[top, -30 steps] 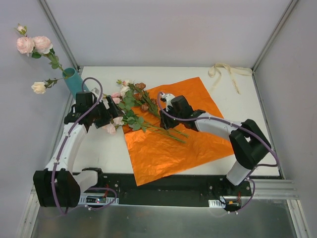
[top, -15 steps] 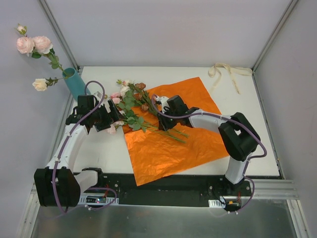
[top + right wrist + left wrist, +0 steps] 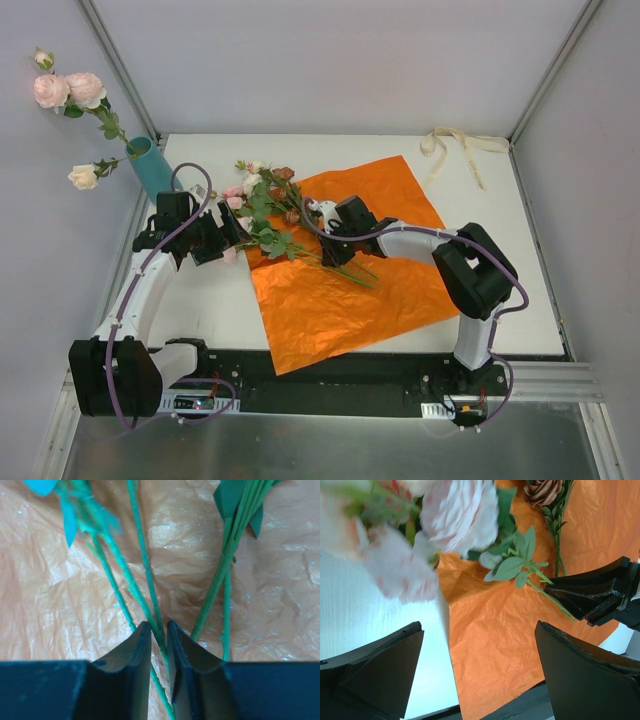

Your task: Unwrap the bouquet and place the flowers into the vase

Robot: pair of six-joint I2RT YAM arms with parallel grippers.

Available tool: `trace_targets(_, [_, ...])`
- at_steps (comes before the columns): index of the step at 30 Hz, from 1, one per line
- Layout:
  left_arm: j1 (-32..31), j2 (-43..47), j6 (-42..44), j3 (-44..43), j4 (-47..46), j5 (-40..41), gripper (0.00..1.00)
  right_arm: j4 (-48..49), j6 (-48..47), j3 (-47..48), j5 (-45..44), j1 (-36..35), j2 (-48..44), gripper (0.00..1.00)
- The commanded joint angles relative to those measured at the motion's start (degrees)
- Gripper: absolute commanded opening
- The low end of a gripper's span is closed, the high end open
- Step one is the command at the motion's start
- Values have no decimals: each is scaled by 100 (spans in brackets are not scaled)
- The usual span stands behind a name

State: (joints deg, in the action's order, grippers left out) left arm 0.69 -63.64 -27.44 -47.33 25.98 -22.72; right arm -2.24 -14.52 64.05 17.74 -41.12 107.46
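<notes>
**Flowers (image 3: 265,205) gripped by one stem**

I see my right gripper (image 3: 159,630) pinched down on a thin green stem. The rest of the bunch lies loose across the orange paper (image 3: 340,300). My left gripper (image 3: 479,630) gapes wide and holds nothing, with pink blooms just beyond its fingers. The teal vase (image 3: 150,165) stands at the table's far-left corner with a few roses in it.

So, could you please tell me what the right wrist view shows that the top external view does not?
Only the right wrist view: the right pincer, jaws nearly together, one thin flower stem in the narrow gap, grip unclear. Only the top external view: the teal vase holding roses at the far left, the cream ribbon far right, the left pincer by the blooms. Both: the orange paper and the green stems lying on it.
</notes>
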Motion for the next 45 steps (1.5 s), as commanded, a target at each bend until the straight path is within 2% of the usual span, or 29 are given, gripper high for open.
trace_targets(1, [-42,-17,64,-83,-49,-110,99,197,-147,99,362,8,-128,20])
trace_targets(11, [-51,35,46,-39,-31,-83,98,198,-261,-59,617,8,-656,0])
trace_targets(16, [-51,53,-68,-57,-40,-119,98,346,-261,-112,643,-1,-849,0])
trace_targets(22, [-51,36,-735,-233,-180,-478,95,698,72,-226,854,-27,-1034,0])
trace_targets(30, [-51,220,-1816,66,-1568,-751,93,1814,959,-613,819,-159,-1605,0])
trace_targets(34, [-446,141,-2186,268,-2446,-760,92,2140,1153,-762,784,-264,-1860,0])
trace_targets(40, [-930,-52,-2529,400,-3256,-585,90,2272,1276,-789,722,-466,-2071,0])
trace_targets(43, [-1088,-52,-2582,453,-3458,-383,85,2473,1443,-859,731,-528,-2185,0])
trace_targets(45, [-1132,-44,-2634,488,-3520,-303,74,2597,1626,-912,722,-554,-2229,0])
